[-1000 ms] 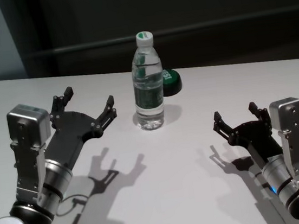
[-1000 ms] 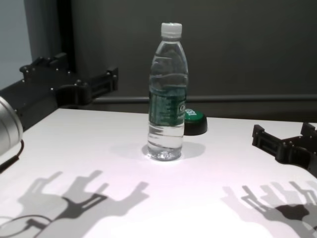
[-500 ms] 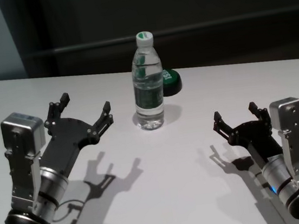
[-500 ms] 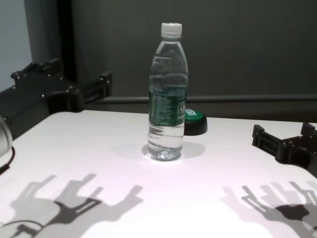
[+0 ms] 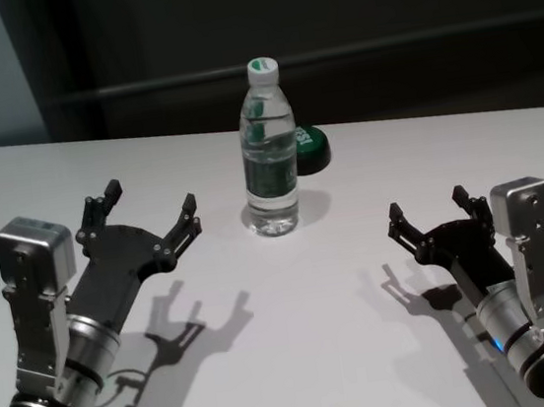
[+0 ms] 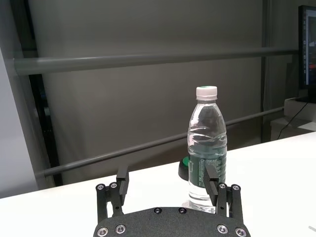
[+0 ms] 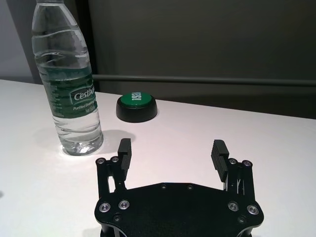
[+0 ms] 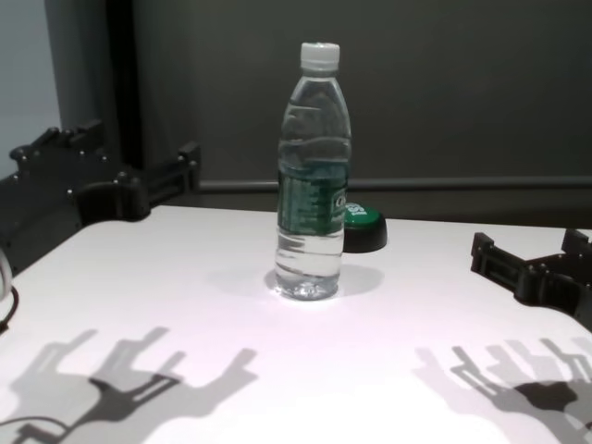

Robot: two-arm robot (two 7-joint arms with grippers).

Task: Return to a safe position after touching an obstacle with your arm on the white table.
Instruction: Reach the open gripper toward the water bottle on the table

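Standing upright: bottle (image 5: 269, 154), on table (image 5: 296, 320).
Button (image 5: 309, 148): 1 o'clock, just behind.
Left gripper (image 5: 150, 216): spread, 9 o'clock, apart.
Right gripper (image 5: 432, 211): spread, empty.

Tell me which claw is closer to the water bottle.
The right claw: it hovers open nearer the water bottle, while the left claw sits farther off.

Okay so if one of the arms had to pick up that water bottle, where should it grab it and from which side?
Probably the label band of the water bottle, from the side. It stands upright on the white table, tall and narrow, so a level pinch mid-body is steadier than the cap. The left gripper is open; the green button sits behind on the right gripper's side, so the left approach looks clearer.
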